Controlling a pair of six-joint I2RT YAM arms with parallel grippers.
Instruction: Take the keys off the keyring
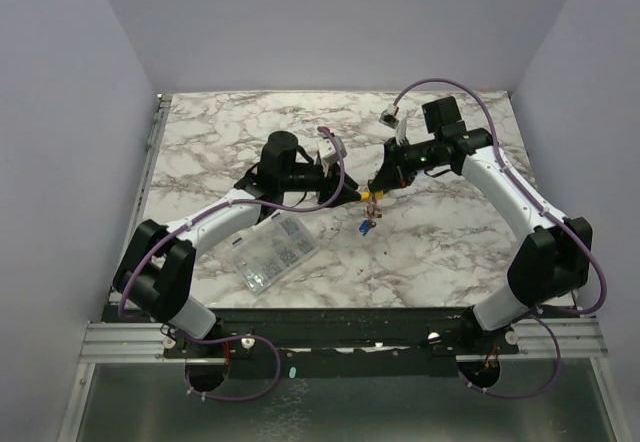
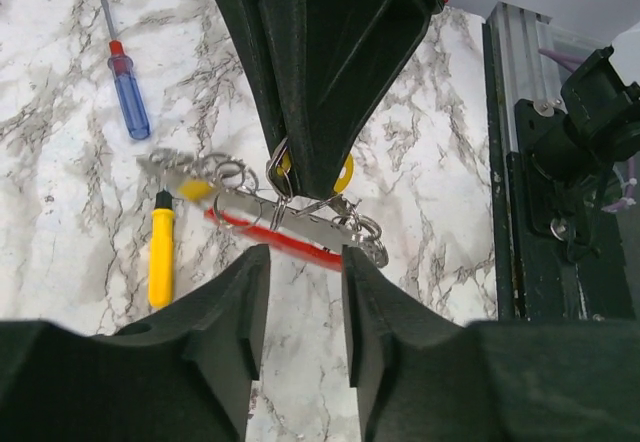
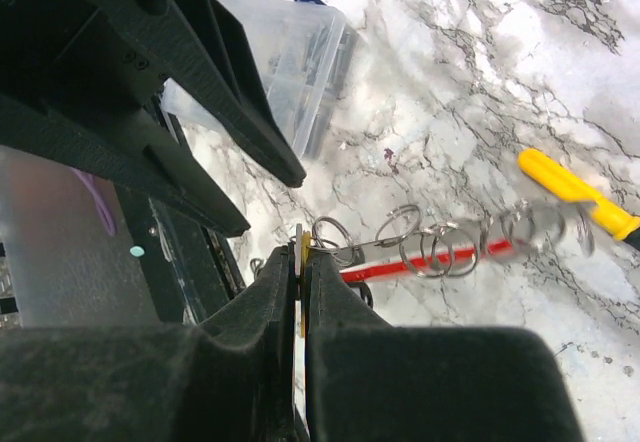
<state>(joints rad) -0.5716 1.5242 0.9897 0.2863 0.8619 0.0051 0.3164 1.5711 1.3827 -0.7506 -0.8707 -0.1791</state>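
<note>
The right gripper (image 3: pixel 301 262) is pinching a yellow key (image 2: pixel 345 173); the left gripper (image 2: pixel 305 258) is gaping empty. The hanging keyring (image 2: pixel 300 227) could swing away.

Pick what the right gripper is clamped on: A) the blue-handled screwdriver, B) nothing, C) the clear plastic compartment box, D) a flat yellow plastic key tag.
D: in the right wrist view the right gripper is shut on the flat yellow plastic key tag, with the red keyring band and its metal rings stretching away beside it.
</note>
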